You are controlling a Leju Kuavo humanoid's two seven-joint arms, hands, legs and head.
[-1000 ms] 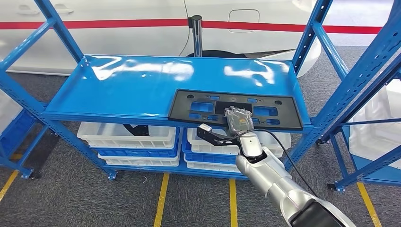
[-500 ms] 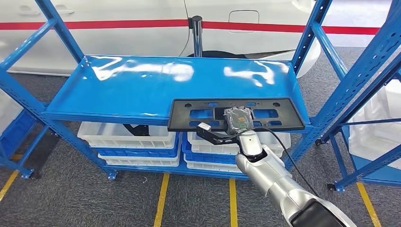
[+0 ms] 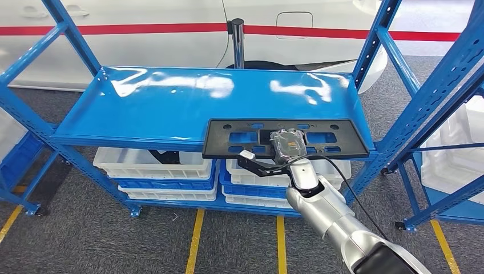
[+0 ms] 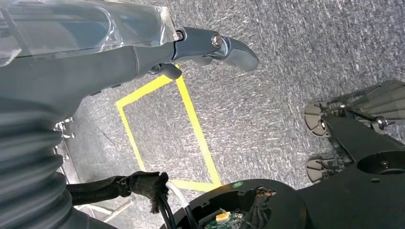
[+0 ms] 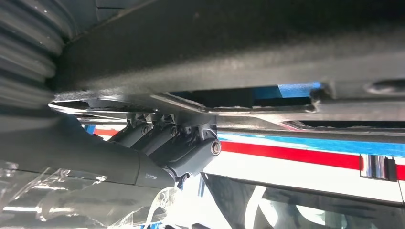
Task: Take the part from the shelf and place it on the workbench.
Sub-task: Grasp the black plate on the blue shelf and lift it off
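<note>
The part is a flat black plate (image 3: pixel 337 140) with several cut-outs, lying at the front right of the blue shelf (image 3: pixel 171 108), its near edge overhanging the shelf lip. My right hand (image 3: pixel 287 144) grips the plate at its middle, fingers on top in a clear plastic cover. In the right wrist view the dark plate (image 5: pixel 239 52) runs across close above the hand (image 5: pixel 157 148), whose fingers press against it. My left hand (image 4: pixel 143 52) hangs over grey carpet with its fingers straight and nothing in it.
Blue shelf uprights (image 3: pixel 425 97) rise at both sides. White and blue bins (image 3: pixel 154 162) sit on the level below. Yellow lines (image 3: pixel 196 240) mark the grey carpet. A white car body with a red stripe (image 3: pixel 171 27) stands behind the shelf.
My right hand has drawn the plate toward the shelf's front edge and squared it up with the lip. Over the last half second it has barely moved.
</note>
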